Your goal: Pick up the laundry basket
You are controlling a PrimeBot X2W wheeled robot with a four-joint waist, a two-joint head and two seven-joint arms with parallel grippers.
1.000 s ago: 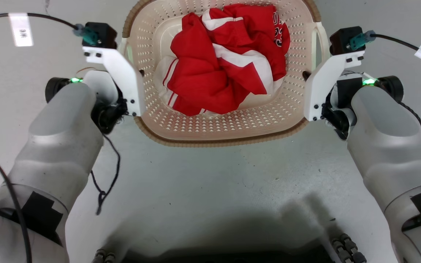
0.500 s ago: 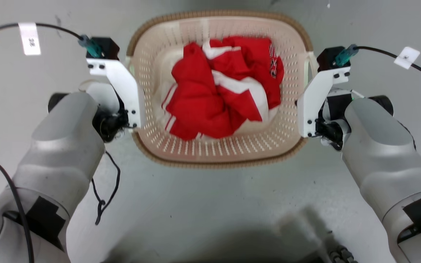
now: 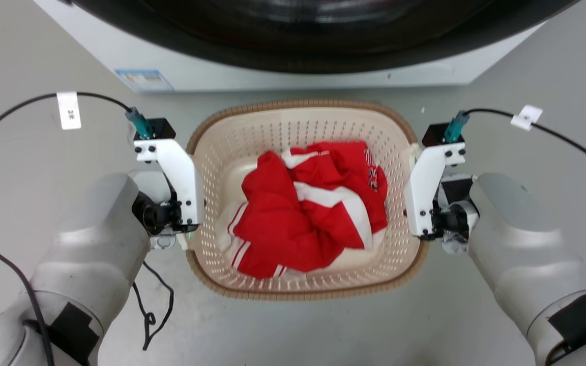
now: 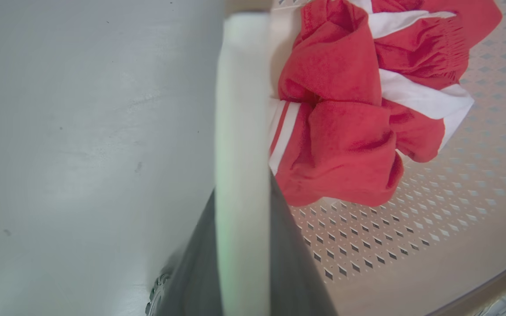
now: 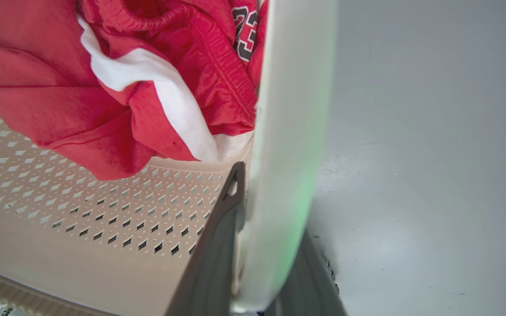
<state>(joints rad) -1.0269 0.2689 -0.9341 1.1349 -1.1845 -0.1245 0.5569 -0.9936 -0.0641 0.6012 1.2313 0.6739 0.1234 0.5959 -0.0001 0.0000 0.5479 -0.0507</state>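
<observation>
The laundry basket (image 3: 293,129) is cream with perforated walls and a brown woven rim, and sits at the middle of the head view. A crumpled red and white garment (image 3: 313,223) lies inside it. My left gripper (image 3: 185,223) is at the basket's left side, shut on the white left handle (image 4: 242,131), with a dark finger (image 4: 191,272) on either side. At the right side, my right gripper (image 3: 420,216) is shut on the white right handle (image 5: 292,109), flanked by its fingers (image 5: 218,245). I cannot tell whether the basket is off the floor.
A large white washing machine (image 3: 252,71) with a dark round door stands just beyond the basket. Grey floor (image 3: 293,330) surrounds everything. Black cables with white tags (image 3: 68,109) trail from both wrists, and a loose one hangs by my left forearm (image 3: 150,305).
The whole head view has shifted: the basket now sits lower and smaller in it, and the washing machine has come in at the top. Both grippers have stayed on the handles.
</observation>
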